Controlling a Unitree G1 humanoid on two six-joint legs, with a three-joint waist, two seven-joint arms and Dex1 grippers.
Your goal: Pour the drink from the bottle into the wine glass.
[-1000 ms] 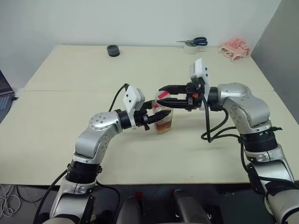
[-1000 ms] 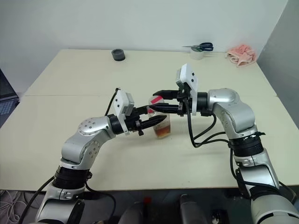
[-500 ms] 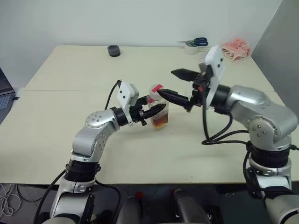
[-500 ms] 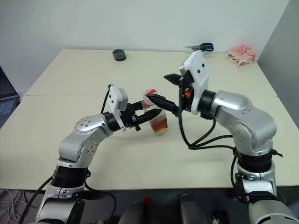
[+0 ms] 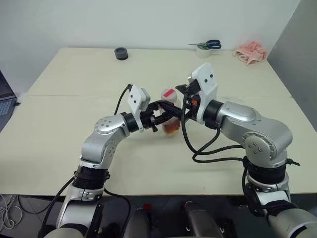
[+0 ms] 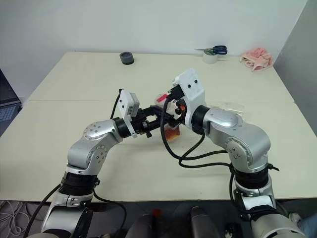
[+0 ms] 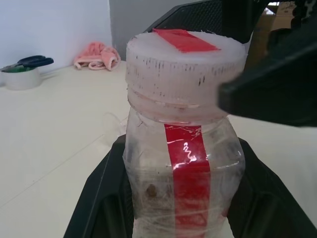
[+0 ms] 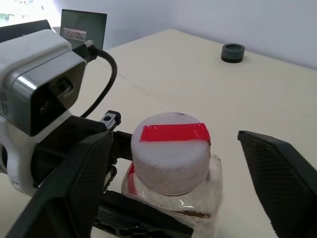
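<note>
The bottle [image 5: 170,113] stands upright mid-table, clear plastic with a red label strip [image 7: 188,168] and a whitish cap [image 8: 171,148] carrying red tape. The amber drink [image 5: 171,129] fills its lower part. My left gripper [image 5: 163,115] comes in from the left and is shut on the bottle's body, one finger [image 7: 101,198] on each side. My right gripper [image 5: 175,101] reaches in from the right at cap height and is open, its fingers [image 8: 74,183] standing apart on either side of the cap without touching it. A faint clear shape [image 6: 230,105] lies beyond my right forearm; I cannot tell whether it is the wine glass.
At the table's far edge are a black round object [image 5: 120,53], scissors on a white tape roll [image 5: 207,46] and a pink cloth [image 5: 250,52]. A laptop [image 5: 4,94] shows at the left edge. Bare tabletop [image 5: 74,114] lies left of the arms.
My right gripper opened, lifted off to the right, then swung back down; its open fingers now flank the cap. The left gripper kept its hold on the bottle.
</note>
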